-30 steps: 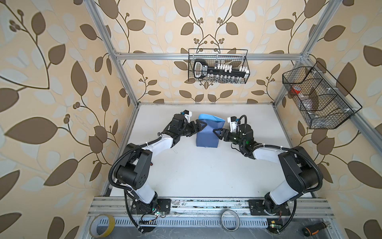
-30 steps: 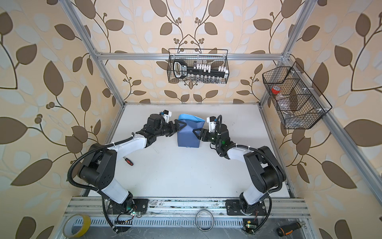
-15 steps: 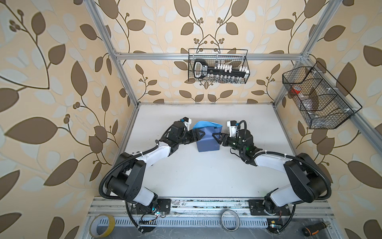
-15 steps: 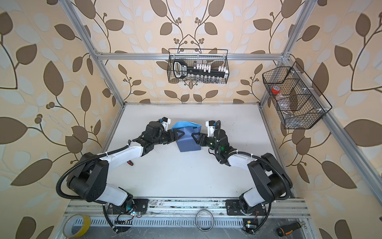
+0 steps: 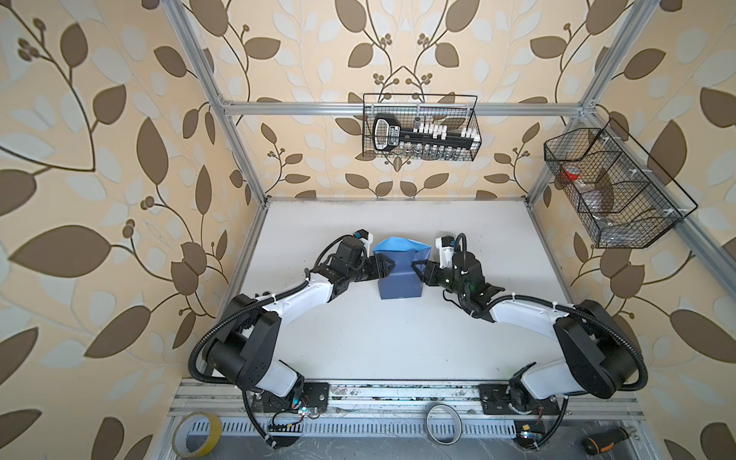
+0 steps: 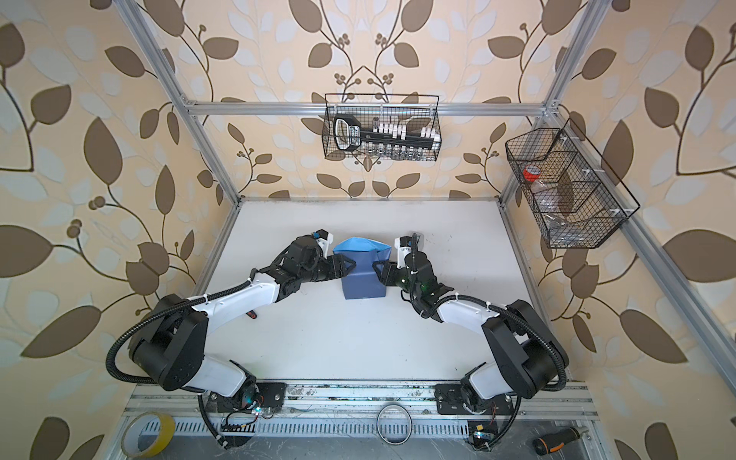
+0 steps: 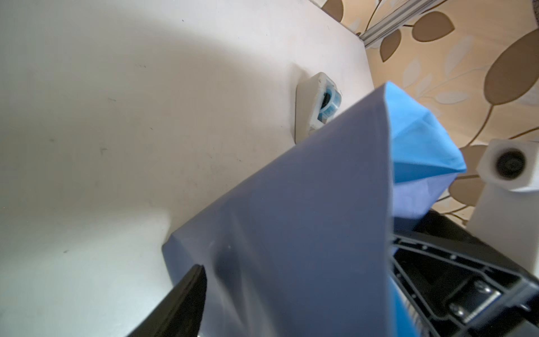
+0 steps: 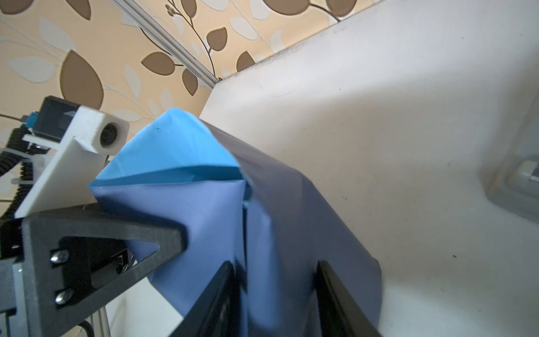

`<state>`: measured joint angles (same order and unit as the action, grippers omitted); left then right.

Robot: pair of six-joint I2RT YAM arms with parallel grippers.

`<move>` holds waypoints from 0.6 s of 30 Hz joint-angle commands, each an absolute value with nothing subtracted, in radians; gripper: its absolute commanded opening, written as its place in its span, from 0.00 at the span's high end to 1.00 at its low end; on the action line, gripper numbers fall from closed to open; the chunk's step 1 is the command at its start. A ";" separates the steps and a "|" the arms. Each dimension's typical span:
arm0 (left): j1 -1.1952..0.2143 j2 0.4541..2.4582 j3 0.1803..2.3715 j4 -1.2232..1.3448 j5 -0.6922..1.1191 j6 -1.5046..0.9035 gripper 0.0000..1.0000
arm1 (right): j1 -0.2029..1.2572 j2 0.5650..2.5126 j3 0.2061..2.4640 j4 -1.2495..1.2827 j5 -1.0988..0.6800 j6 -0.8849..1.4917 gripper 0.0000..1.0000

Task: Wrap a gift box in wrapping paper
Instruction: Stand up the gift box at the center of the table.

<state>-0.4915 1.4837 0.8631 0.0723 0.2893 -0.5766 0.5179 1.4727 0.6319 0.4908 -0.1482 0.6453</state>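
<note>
In a top view, the wrapping paper (image 5: 400, 280), gift box hidden inside, has been drawn toward 6 o'clock on the surface (image 5: 378, 350). The left gripper (image 5: 392, 265) at 9 and right gripper (image 5: 414, 266) at 3 have been narrowed; whether either is clenched cannot be told. The 12 o'clock flap awaits folding.

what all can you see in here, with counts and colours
table: one, white, under everything
wrapping paper: one, blue, folded up mid-table
tape dispenser: one, white, on table near paper
wire baskets: two, black, back wall and right wall
tape rolls: two, yellow and grey, front rail
screwdriver: one, black-orange, front right
small tool: one, red-black, on table by left arm
left gripper: one, black, at paper's left side
right gripper: one, black, at paper's right side
</note>
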 commanded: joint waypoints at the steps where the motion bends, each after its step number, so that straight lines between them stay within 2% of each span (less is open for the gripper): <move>1: -0.495 1.459 0.921 0.018 0.187 -0.511 0.30 | 0.522 1.496 0.604 0.416 -0.110 0.604 0.55; 7: -0.495 1.480 0.976 -0.034 0.107 -0.466 0.32 | 0.523 1.502 0.592 0.430 -0.124 0.599 0.57; 14: -0.495 1.533 0.987 -0.040 0.111 -0.424 0.52 | 0.523 1.489 0.616 0.410 -0.106 0.556 0.54; 18: -0.496 1.534 0.955 -0.031 0.114 -0.404 0.55 | 0.523 1.464 0.674 0.314 -0.025 0.469 0.48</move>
<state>-0.4915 1.5372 0.9707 -0.0261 0.1387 -0.4438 0.5217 1.4693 0.6476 0.4622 -0.1146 0.5594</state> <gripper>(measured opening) 0.453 0.509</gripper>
